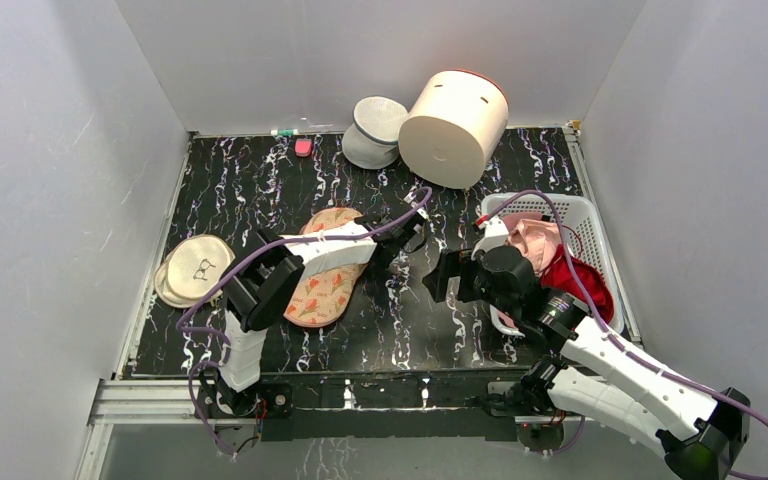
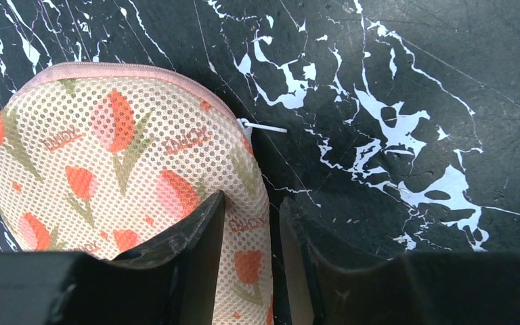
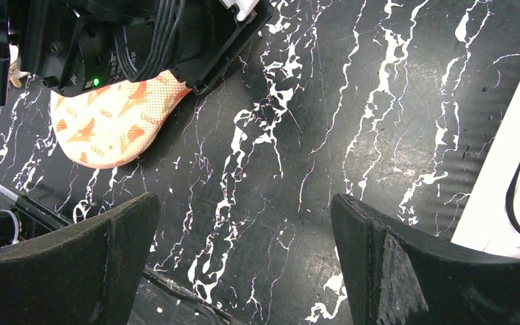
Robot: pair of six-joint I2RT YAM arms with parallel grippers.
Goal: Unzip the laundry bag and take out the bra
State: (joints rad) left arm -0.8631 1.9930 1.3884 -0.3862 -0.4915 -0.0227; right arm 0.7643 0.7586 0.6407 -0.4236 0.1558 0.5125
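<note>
The bag (image 1: 322,285) lies flat on the black marbled desk (image 1: 410,330), left of centre in the top view, its long axis running from about 1 to 7 o'clock, with the left arm stretched over its upper half. The left end effector (image 1: 395,240) sits at the bag's 3 o'clock edge. In the left wrist view (image 2: 250,203) one finger (image 2: 200,237) rests on the printed mesh (image 2: 122,169) and the other stands on the desk just beside it, so the pink-edged rim runs between the narrowed jaws. Whether they pinch the fabric I cannot tell. A white zip pull (image 2: 261,126) sticks out from the rim toward 3 o'clock. The right end effector (image 1: 450,280) hangs over bare desk between the bag and the basket (image 1: 585,205), released, its jaws spread wide (image 3: 244,200), with nothing between them; the bag's rounded end (image 3: 108,128) shows at its 10 o'clock. The bra (image 1: 535,240) lies in the basket at the desk's 3 o'clock side, touching a dark red garment (image 1: 580,280). A cream cylinder (image 1: 455,128) lies at the desk's 12 to 1 o'clock edge
</note>
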